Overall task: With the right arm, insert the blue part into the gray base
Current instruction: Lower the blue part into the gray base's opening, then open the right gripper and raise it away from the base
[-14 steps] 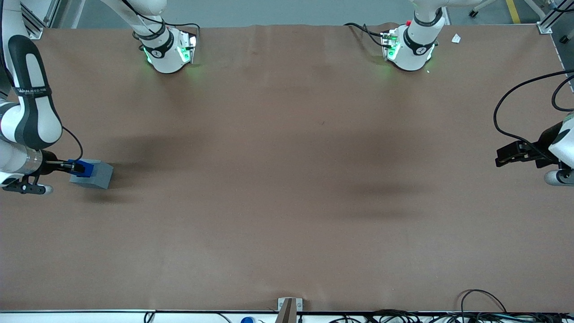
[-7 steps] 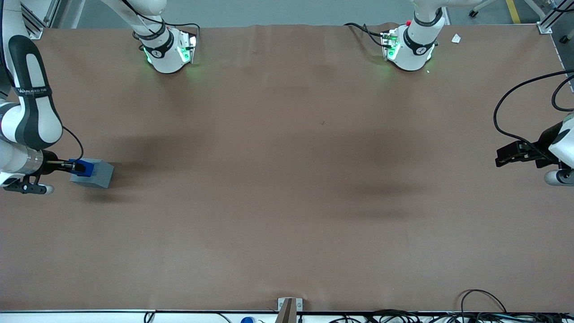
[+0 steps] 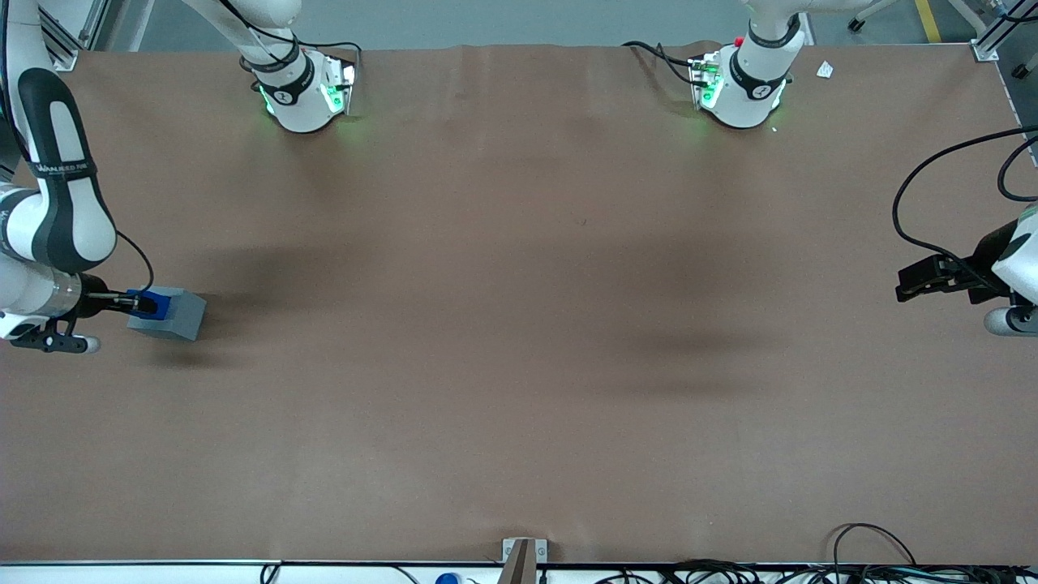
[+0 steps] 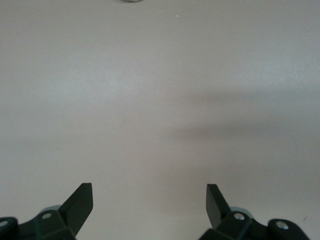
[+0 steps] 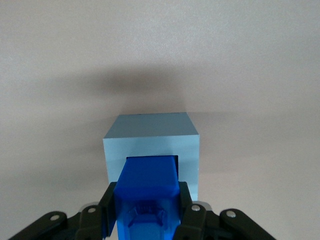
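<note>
The gray base (image 3: 172, 315) stands on the brown table at the working arm's end. The blue part (image 3: 156, 304) sits in the base's top recess, its lower end inside the square opening, as the right wrist view shows with the blue part (image 5: 148, 186) entering the gray base (image 5: 151, 136). My right gripper (image 3: 139, 303) is shut on the blue part, one black finger (image 5: 108, 205) pressed against each side of it. The right arm (image 3: 50, 211) rises from the gripper along the table's edge.
Two white robot bases (image 3: 302, 88) with green lights stand at the table's edge farthest from the front camera. Cables (image 3: 876, 560) lie along the nearest edge. The brown table (image 3: 519, 341) spreads wide from the base toward the parked arm's end.
The blue part has sunk lower into the gray base, with less of it showing above the top face. The gripper has hardly moved, still shut.
</note>
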Controlling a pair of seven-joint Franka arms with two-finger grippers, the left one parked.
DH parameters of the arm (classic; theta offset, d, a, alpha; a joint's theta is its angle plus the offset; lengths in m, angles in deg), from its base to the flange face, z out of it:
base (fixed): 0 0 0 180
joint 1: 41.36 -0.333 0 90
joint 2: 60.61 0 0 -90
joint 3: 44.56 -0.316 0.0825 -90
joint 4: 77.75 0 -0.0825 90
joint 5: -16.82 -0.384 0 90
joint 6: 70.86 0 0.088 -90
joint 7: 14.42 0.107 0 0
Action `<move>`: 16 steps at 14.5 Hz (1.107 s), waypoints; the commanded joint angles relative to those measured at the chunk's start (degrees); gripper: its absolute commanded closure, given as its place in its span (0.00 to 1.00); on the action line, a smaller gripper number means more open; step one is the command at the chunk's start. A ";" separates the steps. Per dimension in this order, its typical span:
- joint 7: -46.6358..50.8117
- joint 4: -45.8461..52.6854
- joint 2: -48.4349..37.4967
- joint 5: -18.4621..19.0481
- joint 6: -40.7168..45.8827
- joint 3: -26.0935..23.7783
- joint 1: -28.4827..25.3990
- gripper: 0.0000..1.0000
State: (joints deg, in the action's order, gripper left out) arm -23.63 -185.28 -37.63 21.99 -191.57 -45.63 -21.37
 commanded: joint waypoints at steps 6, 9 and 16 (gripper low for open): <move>-0.10 2.23 1.37 -0.34 0.57 -0.52 0.31 0.00; -0.10 3.97 -0.38 -0.26 5.02 -0.61 -0.13 0.00; 0.60 13.83 -9.24 -0.34 28.16 -0.96 -5.04 0.00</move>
State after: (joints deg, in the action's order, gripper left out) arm -23.61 -170.70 -41.58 21.88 -166.03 -46.57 -24.48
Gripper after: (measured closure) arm 0.000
